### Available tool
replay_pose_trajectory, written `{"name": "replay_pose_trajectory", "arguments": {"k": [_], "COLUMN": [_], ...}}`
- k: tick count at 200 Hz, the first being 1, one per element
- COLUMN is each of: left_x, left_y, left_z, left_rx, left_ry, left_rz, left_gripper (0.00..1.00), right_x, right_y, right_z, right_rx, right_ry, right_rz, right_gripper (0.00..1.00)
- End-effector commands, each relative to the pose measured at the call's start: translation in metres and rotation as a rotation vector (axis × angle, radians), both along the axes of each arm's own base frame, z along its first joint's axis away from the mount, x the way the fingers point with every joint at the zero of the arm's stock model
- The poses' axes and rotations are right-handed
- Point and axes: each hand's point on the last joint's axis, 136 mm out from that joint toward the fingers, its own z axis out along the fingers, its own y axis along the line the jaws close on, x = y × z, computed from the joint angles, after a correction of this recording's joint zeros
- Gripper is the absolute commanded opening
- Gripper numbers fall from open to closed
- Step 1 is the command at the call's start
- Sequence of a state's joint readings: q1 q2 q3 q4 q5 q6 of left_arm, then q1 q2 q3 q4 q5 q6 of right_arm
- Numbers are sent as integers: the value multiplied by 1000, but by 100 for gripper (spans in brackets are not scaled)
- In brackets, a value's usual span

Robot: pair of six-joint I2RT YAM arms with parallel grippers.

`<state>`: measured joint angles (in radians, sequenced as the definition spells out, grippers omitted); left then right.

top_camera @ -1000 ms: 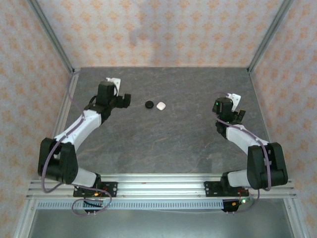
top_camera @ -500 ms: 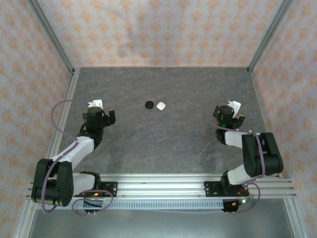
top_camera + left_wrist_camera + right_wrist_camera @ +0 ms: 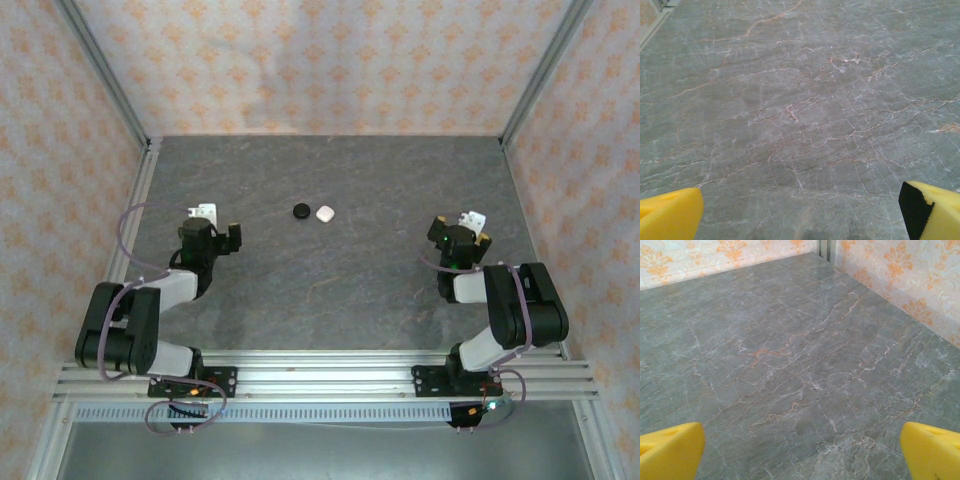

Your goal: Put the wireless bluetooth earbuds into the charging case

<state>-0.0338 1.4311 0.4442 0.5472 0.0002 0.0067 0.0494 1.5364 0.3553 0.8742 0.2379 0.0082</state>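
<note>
The small round black plastic case (image 3: 300, 211) and the small rounded white plastic case (image 3: 325, 213) lie just beside each other at the far middle of the grey marbled table (image 3: 350, 290). The earbuds are probably inside, so little seems left to do. The left end effector (image 3: 801, 214) and right end effector (image 3: 802, 452) are released and empty, well apart from both cases, with only bare table between.

Both arms are the same build, chunky black joints with white shells between, left arm (image 3: 165, 288) and right arm (image 3: 490, 290). A greyish-purple cable (image 3: 123, 232) loops off the left one above the silver rail (image 3: 330, 375). The right wrist has a green light (image 3: 437, 238). The fingers (image 3: 670, 450) are bright yellow, and one on the left hand (image 3: 800, 215) has a black face.
</note>
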Motion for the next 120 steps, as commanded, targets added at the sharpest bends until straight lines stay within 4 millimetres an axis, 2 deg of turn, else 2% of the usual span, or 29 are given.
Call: {"name": "replay_pose_trajectory", "arguments": {"k": [1,120], "left_x": [15,15], "left_y": [6,7], "left_z": [14,11], "left_rx": [1,11], "left_ry": [-95,-103], "left_rz": [11,21], "left_gripper": [100,100], "right_x": [7,7], "right_y": [0,1], "right_z": [11,12], "right_rx": [0,-1], "right_ry": [-50,-51], "right_rz": [7,10], "right_gripper": [99,99]}}
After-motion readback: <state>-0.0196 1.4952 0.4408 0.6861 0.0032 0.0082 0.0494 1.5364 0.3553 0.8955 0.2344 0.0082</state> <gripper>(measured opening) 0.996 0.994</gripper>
